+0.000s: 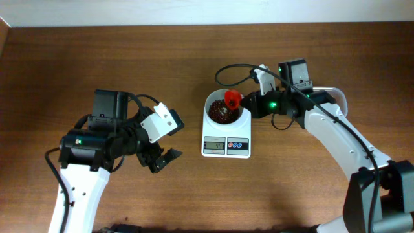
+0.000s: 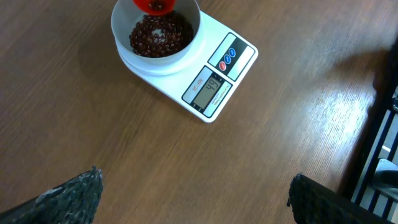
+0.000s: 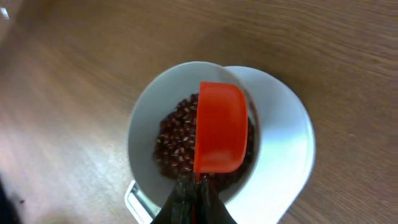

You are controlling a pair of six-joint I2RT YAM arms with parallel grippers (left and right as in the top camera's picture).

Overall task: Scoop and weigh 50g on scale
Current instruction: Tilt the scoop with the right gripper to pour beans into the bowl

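Note:
The white scale [image 1: 226,144] stands mid-table, its round bowl [image 1: 211,102] holding a heap of dark reddish-brown beans [image 1: 220,114]. My right gripper [image 1: 249,103] is shut on the handle of an orange scoop [image 1: 233,99], which hangs tilted over the bowl's right side. In the right wrist view the scoop [image 3: 221,127] shows its smooth back above the beans [image 3: 176,144], my right gripper [image 3: 199,194] pinched on its handle. In the left wrist view the scale [image 2: 214,74] shows its lit display and the beans [image 2: 160,34]. My left gripper [image 1: 162,153] hangs open left of the scale, holding nothing.
A clear plastic tub [image 1: 336,97] sits behind the right arm at the back right, mostly hidden. Bare wooden table [image 1: 129,58] surrounds the scale. A black cable [image 1: 228,67] loops behind the bowl.

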